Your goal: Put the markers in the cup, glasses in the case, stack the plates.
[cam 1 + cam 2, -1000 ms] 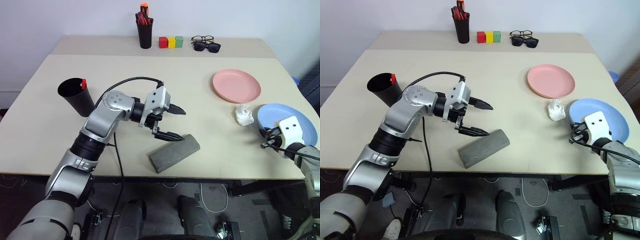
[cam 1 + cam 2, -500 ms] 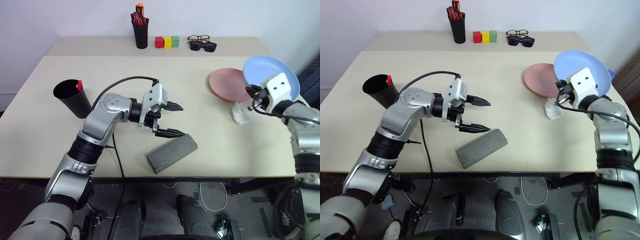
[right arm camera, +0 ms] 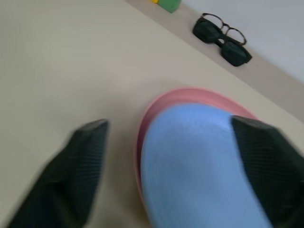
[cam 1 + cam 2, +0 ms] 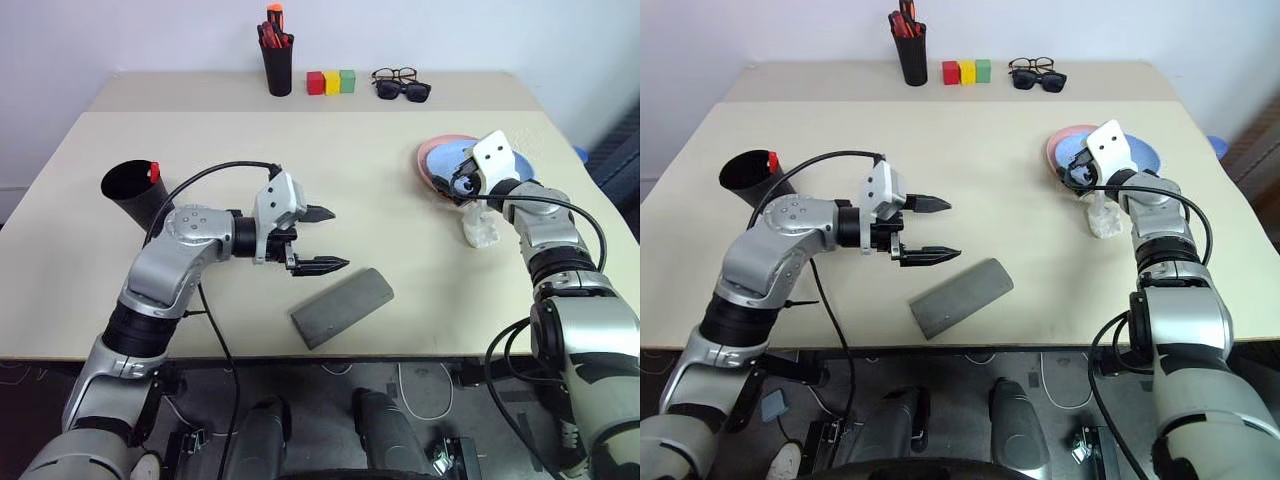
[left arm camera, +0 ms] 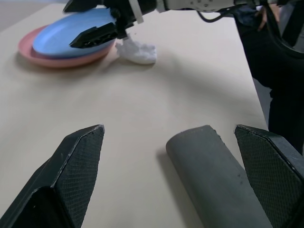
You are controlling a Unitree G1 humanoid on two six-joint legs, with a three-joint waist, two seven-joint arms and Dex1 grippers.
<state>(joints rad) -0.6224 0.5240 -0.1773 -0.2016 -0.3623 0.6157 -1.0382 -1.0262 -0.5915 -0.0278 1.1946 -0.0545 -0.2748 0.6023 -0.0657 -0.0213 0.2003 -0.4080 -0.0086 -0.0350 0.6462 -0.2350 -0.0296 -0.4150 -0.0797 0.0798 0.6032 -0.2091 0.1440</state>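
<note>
The light blue plate (image 4: 518, 163) lies on top of the salmon pink plate (image 4: 432, 158) at the right of the table. My right gripper (image 4: 458, 183) hovers at the stack's near edge, open, with its fingers spread wide over the blue plate (image 3: 199, 161). The grey case (image 4: 342, 305) lies shut near the front edge. Just above and to the left of it is my left gripper (image 4: 322, 240), open and empty. The black cup (image 4: 135, 192) leans at the left with a red marker (image 4: 154, 171) at its rim. The wire-framed glasses (image 4: 398, 75) rest at the back.
Dark sunglasses (image 4: 410, 92) lie right in front of the glasses. A black pen pot (image 4: 277, 62) with thick markers and three coloured blocks (image 4: 331, 82) stand at the back. A crumpled white lump (image 4: 480, 228) sits beside the plates, under my right forearm.
My right arm lifted the blue plate from the table's right edge, set it on the pink plate and opened. My left gripper drew slightly left, away from the case.
</note>
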